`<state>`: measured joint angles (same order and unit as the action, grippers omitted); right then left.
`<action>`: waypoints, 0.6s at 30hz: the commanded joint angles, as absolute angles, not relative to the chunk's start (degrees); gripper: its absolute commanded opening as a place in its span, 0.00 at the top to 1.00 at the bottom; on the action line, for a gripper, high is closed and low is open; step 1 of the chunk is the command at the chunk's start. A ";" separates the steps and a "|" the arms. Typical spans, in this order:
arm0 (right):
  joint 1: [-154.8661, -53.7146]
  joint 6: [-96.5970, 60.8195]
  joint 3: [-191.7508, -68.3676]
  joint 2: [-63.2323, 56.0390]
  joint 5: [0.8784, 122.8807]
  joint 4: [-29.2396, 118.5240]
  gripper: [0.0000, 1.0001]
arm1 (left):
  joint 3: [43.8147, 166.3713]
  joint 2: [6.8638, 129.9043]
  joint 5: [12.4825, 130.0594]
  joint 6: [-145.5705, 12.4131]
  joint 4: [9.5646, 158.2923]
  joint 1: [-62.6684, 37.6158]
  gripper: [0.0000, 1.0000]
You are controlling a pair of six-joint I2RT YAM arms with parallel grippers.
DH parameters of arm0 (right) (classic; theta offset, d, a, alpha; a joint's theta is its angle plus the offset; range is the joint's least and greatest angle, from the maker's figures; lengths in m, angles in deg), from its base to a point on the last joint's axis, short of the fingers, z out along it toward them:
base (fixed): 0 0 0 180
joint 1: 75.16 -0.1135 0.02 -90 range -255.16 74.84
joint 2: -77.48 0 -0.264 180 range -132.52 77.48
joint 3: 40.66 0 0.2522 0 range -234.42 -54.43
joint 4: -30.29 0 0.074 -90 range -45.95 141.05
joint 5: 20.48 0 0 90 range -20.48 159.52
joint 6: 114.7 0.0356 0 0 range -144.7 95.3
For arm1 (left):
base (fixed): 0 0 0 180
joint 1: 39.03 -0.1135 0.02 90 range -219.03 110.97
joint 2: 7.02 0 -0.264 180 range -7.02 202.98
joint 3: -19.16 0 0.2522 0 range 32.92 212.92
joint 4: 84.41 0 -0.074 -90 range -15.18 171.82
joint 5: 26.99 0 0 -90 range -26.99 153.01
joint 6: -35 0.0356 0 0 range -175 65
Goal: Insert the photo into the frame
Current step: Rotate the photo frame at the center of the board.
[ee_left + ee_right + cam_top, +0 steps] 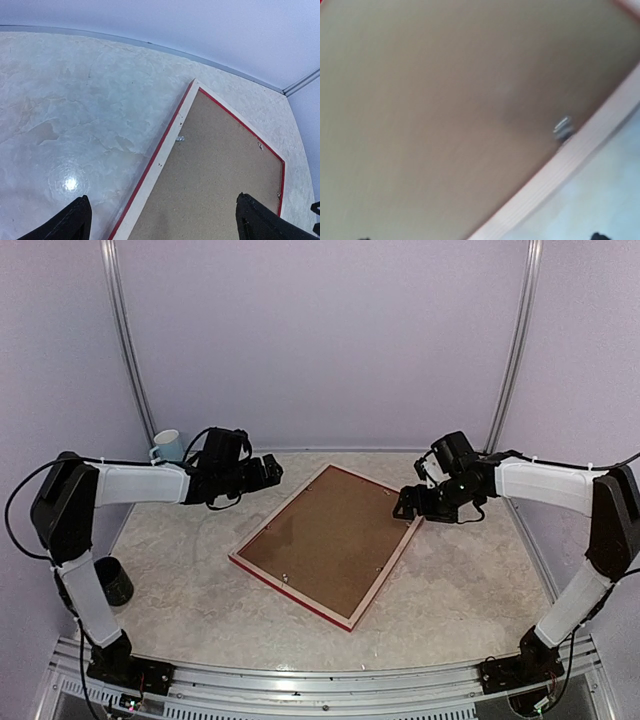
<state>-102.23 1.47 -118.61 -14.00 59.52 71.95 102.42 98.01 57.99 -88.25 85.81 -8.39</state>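
Observation:
The frame (386, 574) lies face down in the middle of the table, its pale wood back up and its red edge showing along the near side. A brown backing board (330, 538) fills it. The photo is hidden. My left gripper (272, 472) hovers open over the frame's far left side. In the left wrist view its gripper (165, 226) straddles the pale bar (167, 145) and the board (220, 170), holding nothing. My right gripper (405, 505) is open low over the frame's far right corner. The blurred right wrist view shows board (445, 100), bar (580, 155) and a metal tab (562, 127).
A pale blue mug (167, 447) stands at the back left by the wall. A black cup (113, 580) sits at the left beside the left arm. The marbled table (480, 590) runs to a flat back wall. Small metal tabs (180, 139) line the frame's inner edge.

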 commanded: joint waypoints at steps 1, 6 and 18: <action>-98.07 1.47 -122.95 -16.91 62.50 70.60 0.05 | 95.33 90.95 53.59 -91.12 80.11 -7.56 0.01; -93.86 1.62 -126.06 -20.53 61.04 68.16 0.05 | 88.10 83.77 52.97 -91.85 76.64 -5.90 0.01; -88.00 0.27 -136.80 -33.61 54.82 65.64 0.04 | 74.82 71.44 56.65 -96.64 72.77 -3.27 0.01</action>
